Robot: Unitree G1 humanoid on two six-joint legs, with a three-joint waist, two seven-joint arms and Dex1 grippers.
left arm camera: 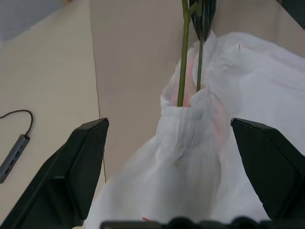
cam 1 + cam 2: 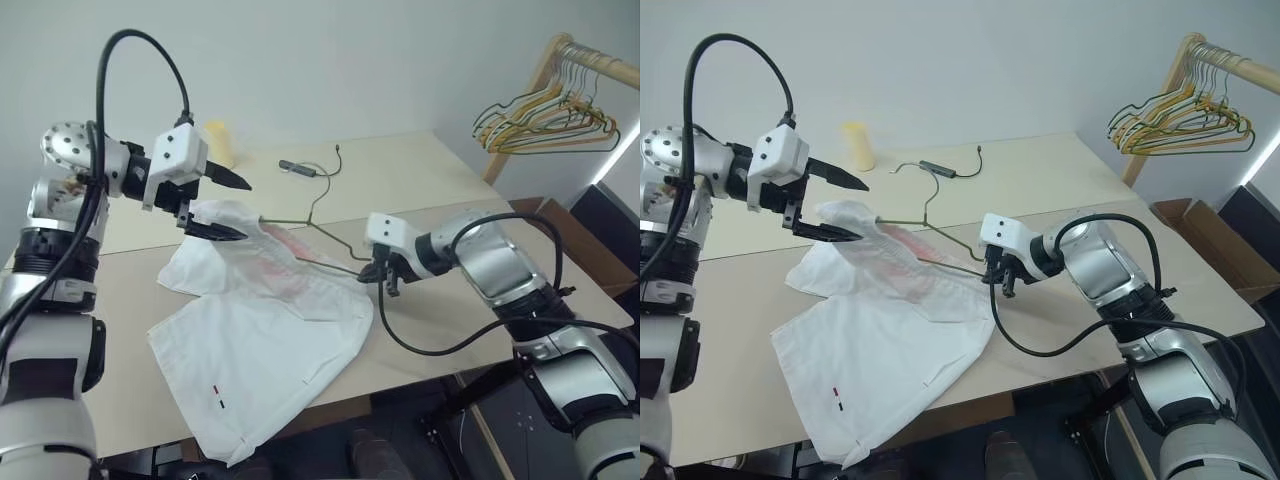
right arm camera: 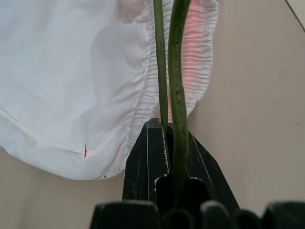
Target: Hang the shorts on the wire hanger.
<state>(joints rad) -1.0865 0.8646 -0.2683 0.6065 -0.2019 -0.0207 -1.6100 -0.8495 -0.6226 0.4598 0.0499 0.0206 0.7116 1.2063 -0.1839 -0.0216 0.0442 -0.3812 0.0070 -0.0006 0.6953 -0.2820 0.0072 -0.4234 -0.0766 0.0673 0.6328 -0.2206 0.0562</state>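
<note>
The white shorts point(image 2: 270, 340) lie spread on the table, their gathered waistband bunched at the far end with a faint pink patch. The wire hanger point(image 2: 285, 220) is thin and olive, and one end of it runs into the waistband point(image 1: 190, 124). Its hook points toward the back of the table. My right gripper point(image 2: 383, 272) is shut on the hanger's other corner, and the wire point(image 3: 176, 71) runs out from between its fingers. My left gripper point(image 2: 235, 208) is open, level with the bunched waistband end, which sits between its fingers without being held.
A USB hub with its cable point(image 2: 298, 168) and a pale yellow cylinder point(image 2: 220, 143) lie on the far table. A wooden rack with a cluster of hangers point(image 2: 560, 115) stands at the back right, and a cardboard box point(image 2: 1200, 225) sits below it.
</note>
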